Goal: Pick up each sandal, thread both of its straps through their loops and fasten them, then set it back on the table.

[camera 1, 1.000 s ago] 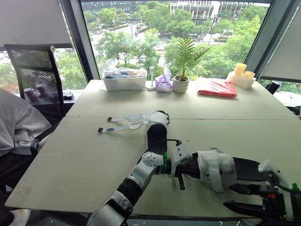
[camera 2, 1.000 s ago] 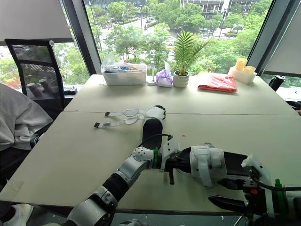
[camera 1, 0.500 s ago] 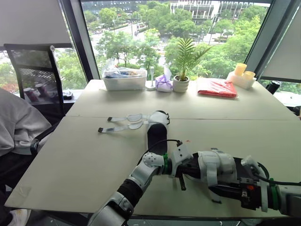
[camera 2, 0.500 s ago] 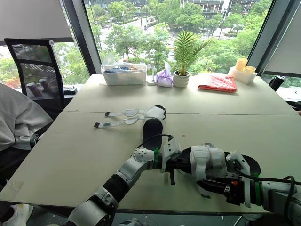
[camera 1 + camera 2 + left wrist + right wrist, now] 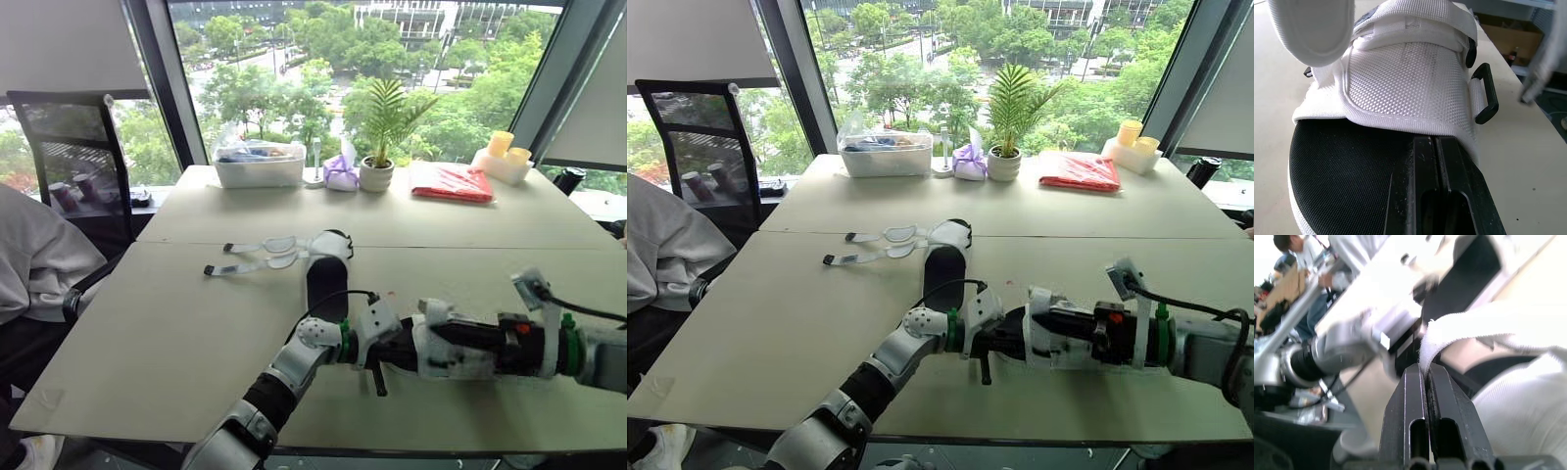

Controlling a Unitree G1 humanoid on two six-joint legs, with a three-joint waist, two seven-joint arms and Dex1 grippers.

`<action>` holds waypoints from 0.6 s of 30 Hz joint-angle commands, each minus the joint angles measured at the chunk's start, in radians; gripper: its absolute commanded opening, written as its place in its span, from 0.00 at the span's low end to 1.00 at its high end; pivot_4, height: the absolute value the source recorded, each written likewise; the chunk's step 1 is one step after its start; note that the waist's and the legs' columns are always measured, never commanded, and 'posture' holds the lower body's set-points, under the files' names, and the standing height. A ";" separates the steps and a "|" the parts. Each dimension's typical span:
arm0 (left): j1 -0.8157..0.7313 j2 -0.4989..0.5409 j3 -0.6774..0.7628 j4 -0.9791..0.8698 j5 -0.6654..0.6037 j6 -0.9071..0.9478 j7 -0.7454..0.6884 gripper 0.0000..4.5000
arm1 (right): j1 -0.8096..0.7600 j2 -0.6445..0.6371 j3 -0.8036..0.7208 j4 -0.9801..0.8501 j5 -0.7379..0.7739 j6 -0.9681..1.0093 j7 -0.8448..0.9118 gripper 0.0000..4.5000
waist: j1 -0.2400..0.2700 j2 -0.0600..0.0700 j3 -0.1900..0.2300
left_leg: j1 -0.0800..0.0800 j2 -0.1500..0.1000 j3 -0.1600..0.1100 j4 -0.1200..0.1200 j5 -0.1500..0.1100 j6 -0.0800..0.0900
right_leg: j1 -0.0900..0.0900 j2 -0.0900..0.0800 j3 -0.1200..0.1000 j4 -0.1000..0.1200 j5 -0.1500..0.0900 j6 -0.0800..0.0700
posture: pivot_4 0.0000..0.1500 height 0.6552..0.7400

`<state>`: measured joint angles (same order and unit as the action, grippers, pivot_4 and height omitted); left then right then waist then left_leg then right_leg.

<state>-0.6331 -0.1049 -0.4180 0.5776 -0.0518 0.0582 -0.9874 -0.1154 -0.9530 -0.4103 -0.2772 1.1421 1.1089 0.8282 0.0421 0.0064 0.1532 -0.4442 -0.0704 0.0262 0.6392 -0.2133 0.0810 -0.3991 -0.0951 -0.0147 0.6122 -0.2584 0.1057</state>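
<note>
As the right gripper (image 5: 1424, 372) clamps its two fingers on a white strap (image 5: 1469, 328) of the near sandal (image 5: 1405, 78), holding it raised off the woven upper, the left gripper (image 5: 1436, 147) lies with fingers pressed together on the shoe's black footbed. The sandal sits low at the near right of the table (image 5: 147, 333), between the two arms. Whether the left fingers pinch any part of it cannot be made out.

The step in hand appears to be threading. It will likely go best if the strap is led flat and untwisted toward the black loop (image 5: 1485, 93) at the side of the upper, and if the left arm keeps the shoe from turning under the pull. A grip close to the strap's tip may leave too little free end to feed through.

The second sandal (image 5: 328, 262) lies farther off near the table's middle, its two straps (image 5: 253, 257) splayed to the left, not yet fastened.
</note>
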 commanded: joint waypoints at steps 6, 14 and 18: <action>0.025 0.000 -0.023 -0.033 0.015 0.021 -0.001 0.00 | -0.079 -0.041 0.050 0.150 -0.044 0.038 0.067 0.01 | -0.002 0.004 -0.002 | 0.000 0.000 0.002 0.000 -0.001 0.001 | -0.001 -0.001 0.000 0.000 0.000 0.000 | 1.00 0.99; 0.037 0.005 -0.021 -0.054 0.015 0.039 0.005 0.00 | -0.093 -0.066 0.149 0.232 -0.160 0.020 0.151 0.01 | -0.003 0.004 -0.003 | 0.000 0.000 0.002 0.000 -0.001 0.001 | -0.001 -0.001 0.000 0.001 0.000 0.000 | 1.00 0.99; 0.039 0.008 -0.021 -0.057 0.018 0.037 0.007 0.00 | -0.132 -0.046 0.233 0.284 -0.320 -0.094 0.118 0.01 | -0.003 0.006 -0.003 | 0.000 0.000 0.002 0.000 -0.001 0.001 | -0.001 -0.001 0.000 0.001 0.000 0.000 | 1.00 0.99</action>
<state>-0.6017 -0.0980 -0.4183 0.5278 -0.0463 0.0867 -0.9796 -0.2382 -1.0007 -0.2109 -0.0131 0.8992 1.0613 0.9651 0.0388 0.0120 0.1498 -0.4446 -0.0705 0.0279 0.6392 -0.2144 0.0820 -0.4005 -0.0961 -0.0146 0.6128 -0.2581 0.1059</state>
